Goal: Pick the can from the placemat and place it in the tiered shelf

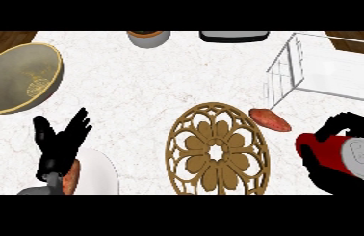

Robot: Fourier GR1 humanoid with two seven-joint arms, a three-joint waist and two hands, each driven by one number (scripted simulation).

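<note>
Right hand (328,158) curled round red can (328,150), lifted off brown lattice placemat (217,155), just right of it. Left hand (60,141) open, resting at lower left, fingers up. Wire tiered shelf (313,69) up and right, well apart. Sweet potato (270,120) between can and shelf. Risk: clipping shelf's front wire on entry, knocking can askew.

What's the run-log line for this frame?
right hand: shut on can | can: off placemat | shelf: can not in | left hand: open, resting
</note>
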